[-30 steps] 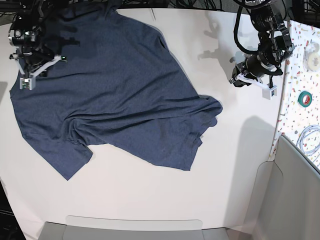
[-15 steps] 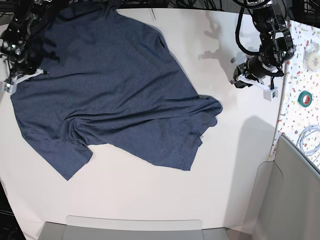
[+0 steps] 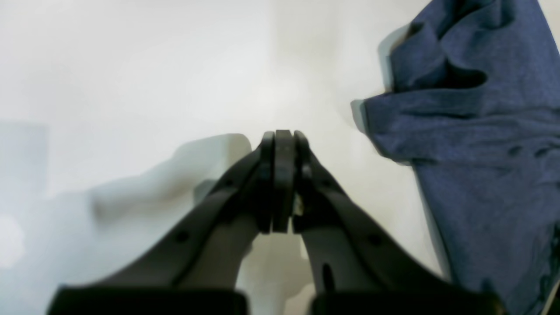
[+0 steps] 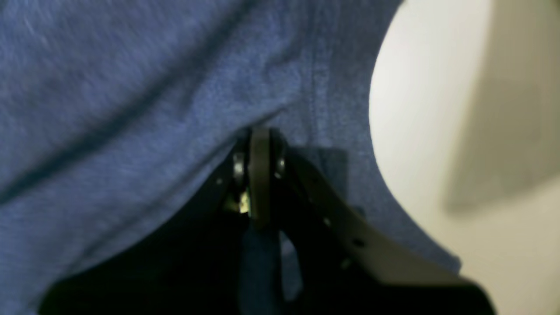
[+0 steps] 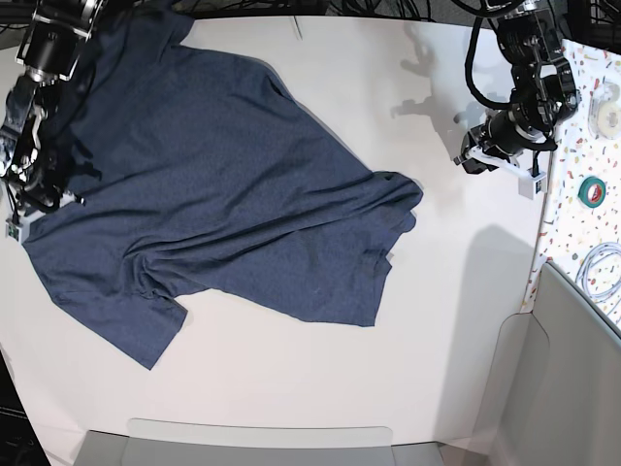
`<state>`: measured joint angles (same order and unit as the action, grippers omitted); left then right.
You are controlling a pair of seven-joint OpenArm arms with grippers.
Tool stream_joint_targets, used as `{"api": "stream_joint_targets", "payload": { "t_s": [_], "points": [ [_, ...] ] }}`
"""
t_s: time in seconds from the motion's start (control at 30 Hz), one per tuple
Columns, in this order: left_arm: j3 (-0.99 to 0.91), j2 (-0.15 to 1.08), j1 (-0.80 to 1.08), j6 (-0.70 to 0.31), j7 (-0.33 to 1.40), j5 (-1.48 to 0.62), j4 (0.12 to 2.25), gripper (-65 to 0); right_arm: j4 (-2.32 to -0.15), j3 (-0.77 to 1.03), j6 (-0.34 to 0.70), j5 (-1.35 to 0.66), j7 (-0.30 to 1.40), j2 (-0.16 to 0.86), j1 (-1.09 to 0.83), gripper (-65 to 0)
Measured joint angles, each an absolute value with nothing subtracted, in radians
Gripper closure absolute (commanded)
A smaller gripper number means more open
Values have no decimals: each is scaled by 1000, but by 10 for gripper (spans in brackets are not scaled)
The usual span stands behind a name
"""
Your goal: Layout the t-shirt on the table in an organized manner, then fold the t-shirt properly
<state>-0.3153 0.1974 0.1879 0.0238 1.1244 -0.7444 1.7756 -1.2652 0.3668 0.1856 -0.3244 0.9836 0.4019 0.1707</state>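
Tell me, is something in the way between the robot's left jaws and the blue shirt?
No, nothing visible is. Only bare white table lies between the left gripper, whose jaws are shut and empty, and the nearest corner of the t-shirt. The right gripper is shut over the shirt.

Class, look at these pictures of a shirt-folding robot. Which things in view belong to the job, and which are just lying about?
Belong to the job:
t-shirt
table
right tool, shut, over the t-shirt
left tool, shut, holding nothing

Just lying about, on the speckled surface beside the table:
green tape roll
white tape roll
coiled white cable
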Motion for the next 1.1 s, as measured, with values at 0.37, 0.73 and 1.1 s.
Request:
{"api": "stream_joint_targets", "payload": {
  "t_s": [0.37,0.73,1.1],
  "points": [
    [-318,197,194,25,1124,-744,1776,0,-1039,206,191,-87,833,370,385,0],
    [-320,223,213,23,1124,-748,1776,0,-1210,213,186,-65,828,354,228,0],
    [-318,229,199,27,1133,-745,1806,0,-1229,357,198,-76,831,396,147,0]
  ]
}}
